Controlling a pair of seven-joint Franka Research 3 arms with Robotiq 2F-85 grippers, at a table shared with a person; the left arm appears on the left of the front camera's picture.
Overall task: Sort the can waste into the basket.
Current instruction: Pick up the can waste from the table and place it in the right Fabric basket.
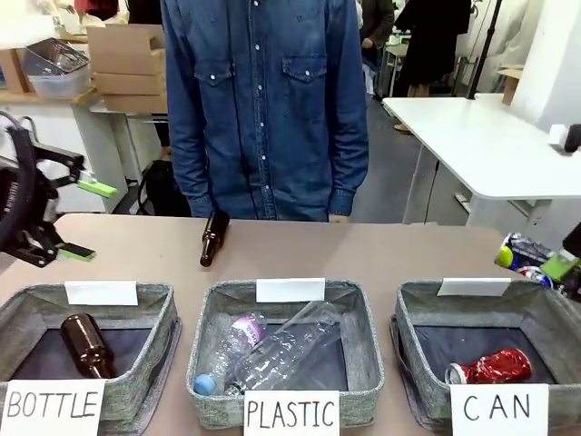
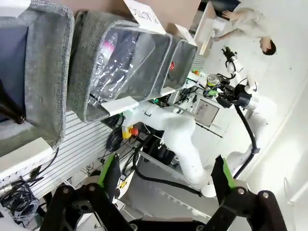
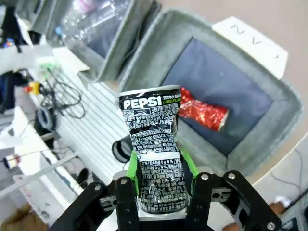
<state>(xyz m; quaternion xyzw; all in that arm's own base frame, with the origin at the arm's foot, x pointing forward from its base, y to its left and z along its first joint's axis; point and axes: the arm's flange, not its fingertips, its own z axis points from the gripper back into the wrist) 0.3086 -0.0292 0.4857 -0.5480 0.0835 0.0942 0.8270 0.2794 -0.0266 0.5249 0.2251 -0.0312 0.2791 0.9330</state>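
Observation:
My right gripper [image 3: 159, 180] is shut on a dented black can [image 3: 155, 144] with white print, its green pads clamping the lower half. Below and beyond the held can lies the grey basket [image 3: 159, 43] with the shiny red can [image 3: 204, 111] on its dark bottom. From the front, that gripper [image 1: 547, 263] holds the can [image 1: 519, 253] at the table's right edge, just above the far right side of the CAN basket [image 1: 413, 304], where the red can [image 1: 495, 366] lies. My left gripper [image 1: 86, 220] hovers open at the far left.
A brown bottle [image 1: 214, 238] lies on the table in front of a person in a denim shirt. The PLASTIC basket [image 1: 359, 309] holds clear bottles, and the BOTTLE basket [image 1: 159, 304] holds a brown bottle. In its own wrist view my left gripper [image 2: 165, 175] is empty.

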